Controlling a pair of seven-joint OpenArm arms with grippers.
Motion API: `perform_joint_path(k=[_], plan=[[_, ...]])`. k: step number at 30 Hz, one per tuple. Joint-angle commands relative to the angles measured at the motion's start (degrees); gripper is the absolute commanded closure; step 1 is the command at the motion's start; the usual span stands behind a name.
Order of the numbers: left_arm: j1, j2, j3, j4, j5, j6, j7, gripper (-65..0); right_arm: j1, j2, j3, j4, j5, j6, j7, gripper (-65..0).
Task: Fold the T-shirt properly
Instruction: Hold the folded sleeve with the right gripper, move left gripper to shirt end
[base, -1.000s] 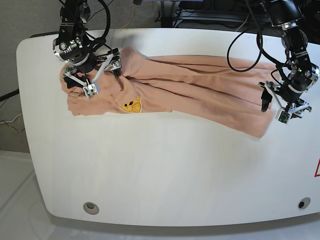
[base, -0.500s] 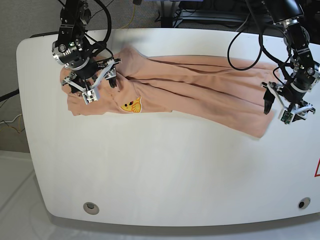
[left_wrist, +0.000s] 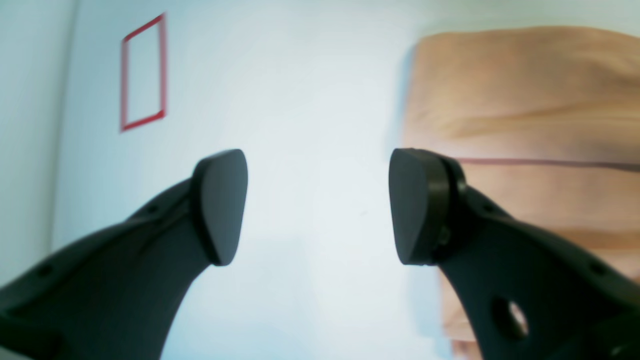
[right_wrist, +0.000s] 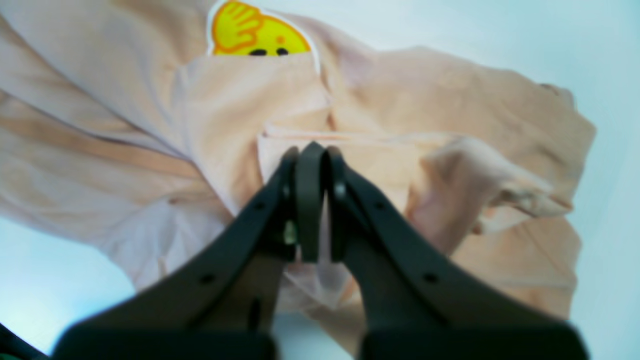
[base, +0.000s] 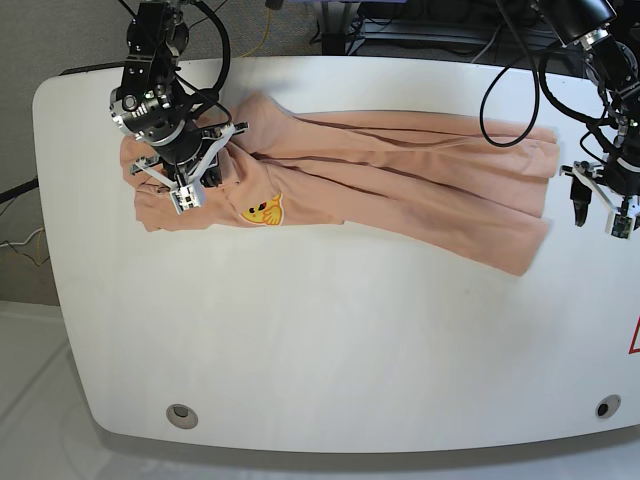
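**One shirt, two arms, no grip**

I count one salmon T-shirt (base: 400, 185) on my white table (base: 330, 340), lying crumpled in a long band across the far half, neck end toward the base view's left, hem end toward its right; one yellow cartoon print (base: 262, 210) shows on it, near the neck end; my right gripper (right_wrist: 311, 152) sits over that bunched neck end with its two fingers pressed together, and in its wrist view the pink fabric lies below them, so I read it as holding nothing; my left gripper (left_wrist: 318, 205) is off the hem end, over bare table just beside the fabric edge, its two dark pads (left_wrist: 220, 202) standing well apart with nothing between them; one red-tape rectangle (left_wrist: 143, 72) is marked on the table beyond it; two round fittings, one (base: 181, 414) near each front corner, sit in the tabletop
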Motion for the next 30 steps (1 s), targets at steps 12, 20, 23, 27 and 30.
perform_joint_path(k=[12,20,23,27,30], plan=[[-1.1,-1.1,-1.5,-14.6,-7.5,0.3,0.4,-42.0,1.6,0.6,0.0,-2.4,0.7,-0.1,1.3,0.0],[-1.1,-1.2,-1.5,-16.9,-16.3,0.3,7.8,-42.3,1.7,0.7,0.0,-2.4,0.6,-0.1,1.3,0.0],[-1.1,-1.2,-1.5,-16.9,-19.4,0.3,11.5,-42.4,1.7,0.7,0.0,-2.4,0.6,-0.1,1.3,0.0],[-1.1,-1.2,-1.7,-16.7,-22.7,0.3,16.5,-42.4,1.7,0.7,0.0,-2.5,0.6,-0.1,1.3,0.0],[-0.9,-1.2,-3.6,-16.6,-25.3,0.3,19.7,-42.4,1.7,0.8,0.0,-2.5,0.6,-0.1,1.3,0.0]])
